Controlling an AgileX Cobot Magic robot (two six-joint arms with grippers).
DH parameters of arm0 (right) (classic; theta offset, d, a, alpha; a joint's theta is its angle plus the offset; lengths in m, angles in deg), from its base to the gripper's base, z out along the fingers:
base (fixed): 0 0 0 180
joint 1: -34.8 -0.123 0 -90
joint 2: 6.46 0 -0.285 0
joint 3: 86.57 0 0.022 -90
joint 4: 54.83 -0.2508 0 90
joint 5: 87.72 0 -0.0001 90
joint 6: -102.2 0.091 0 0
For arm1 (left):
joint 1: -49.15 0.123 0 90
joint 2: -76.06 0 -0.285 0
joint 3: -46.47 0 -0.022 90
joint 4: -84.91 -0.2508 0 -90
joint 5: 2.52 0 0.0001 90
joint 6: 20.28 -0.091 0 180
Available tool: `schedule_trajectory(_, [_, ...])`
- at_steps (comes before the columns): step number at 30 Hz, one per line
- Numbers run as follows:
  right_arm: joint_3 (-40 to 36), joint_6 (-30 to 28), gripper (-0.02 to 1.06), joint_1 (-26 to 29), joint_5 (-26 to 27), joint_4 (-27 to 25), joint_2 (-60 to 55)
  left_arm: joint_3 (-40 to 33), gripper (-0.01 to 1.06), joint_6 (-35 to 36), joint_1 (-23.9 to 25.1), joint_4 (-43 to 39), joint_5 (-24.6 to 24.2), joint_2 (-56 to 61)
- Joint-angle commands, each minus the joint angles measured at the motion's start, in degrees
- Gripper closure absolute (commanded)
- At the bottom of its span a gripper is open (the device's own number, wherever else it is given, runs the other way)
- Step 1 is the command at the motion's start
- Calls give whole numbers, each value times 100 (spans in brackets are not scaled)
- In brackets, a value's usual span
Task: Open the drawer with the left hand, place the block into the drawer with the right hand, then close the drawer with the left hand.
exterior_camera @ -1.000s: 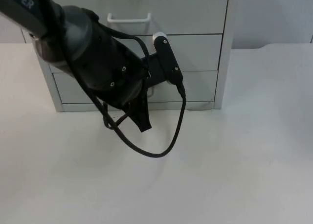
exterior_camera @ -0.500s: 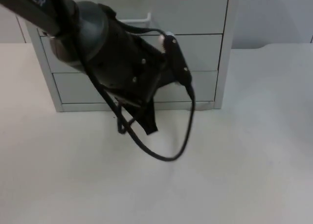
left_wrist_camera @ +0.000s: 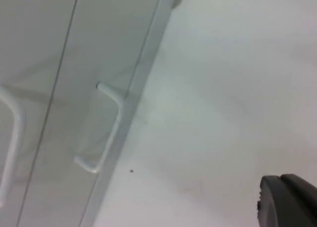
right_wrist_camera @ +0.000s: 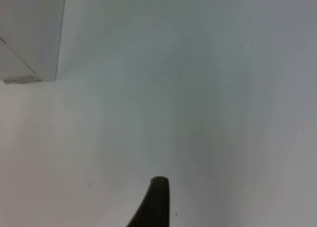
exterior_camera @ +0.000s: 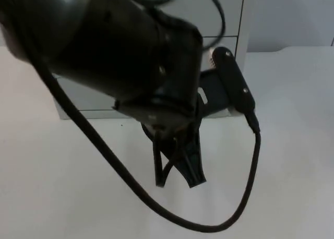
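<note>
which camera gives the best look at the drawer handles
The left wrist view: a drawer handle stands clear against the drawer unit, with part of another beside it. In the top view the left arm covers most of the unit's front. The right wrist view catches just the unit's corner.

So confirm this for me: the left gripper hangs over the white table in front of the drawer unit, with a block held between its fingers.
Not quite. The left gripper does hang over the white table in front of the drawer unit, but the top view shows its fingers spread apart with nothing between them.
</note>
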Motion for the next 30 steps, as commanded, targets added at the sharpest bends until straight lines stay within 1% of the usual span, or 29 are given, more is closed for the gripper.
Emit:
schedule_trajectory(1, [-10, -59, 25, 42, 32, 31, 36, -35, 105, -363, -35, 534, -10, 182])
schedule_trajectory(3, [-10, -59, 25, 42, 32, 31, 36, -35, 105, -625, -22, 840, -53, 344])
schedule_trajectory(5, [-10, -59, 25, 42, 32, 31, 36, -35, 105, -690, -22, 876, -76, 405])
schedule_trajectory(9, [-10, -59, 25, 42, 32, 31, 36, -35, 105, -992, 8, 1393, -131, 658])
schedule_trajectory(10, [-10, -59, 25, 42, 32, 31, 36, -35, 105, -992, 8, 1393, -131, 658])
schedule_trajectory(13, [-10, -59, 25, 42, 32, 31, 36, -35, 105, -1299, 8, 1836, -226, 880])
schedule_trajectory(15, [-10, -59, 25, 42, 32, 31, 36, -35, 105, -1513, 130, 2211, -226, 1039])
schedule_trajectory(16, [-10, -59, 25, 42, 32, 31, 36, -35, 105, -1513, 130, 2211, -226, 1039])
schedule_trajectory(17, [-10, -59, 25, 42, 32, 31, 36, -35, 105, -1641, 217, 2413, -226, 1136])
schedule_trajectory(20, [-10, -60, 25, 42, 21, 31, 36, -35, 105, -2200, 715, 3048, -227, 1432])
schedule_trajectory(21, [-10, -60, 25, 42, 21, 31, 36, -35, 105, -2200, 715, 3048, -227, 1432])
schedule_trajectory(22, [-10, -60, 25, 42, 21, 31, 36, -35, 105, -2378, 904, 3279, -238, 1555])
schedule_trajectory(26, [-10, -60, 25, 42, 21, 17, 36, -35, 105, -3108, 1926, 4498, -277, 2078])
schedule_trajectory(27, [-10, -60, 25, 42, 21, 17, 36, -35, 105, -3108, 1926, 4498, -277, 2078])
schedule_trajectory(29, [-10, -60, 25, 9, 21, 10, 36, -35, 105, -3413, 2467, 5033, -346, 2339])
schedule_trajectory(30, [-10, -60, 25, 11, 21, -3, 36, -35, 105, -3500, 2683, 5167, -389, 2480])
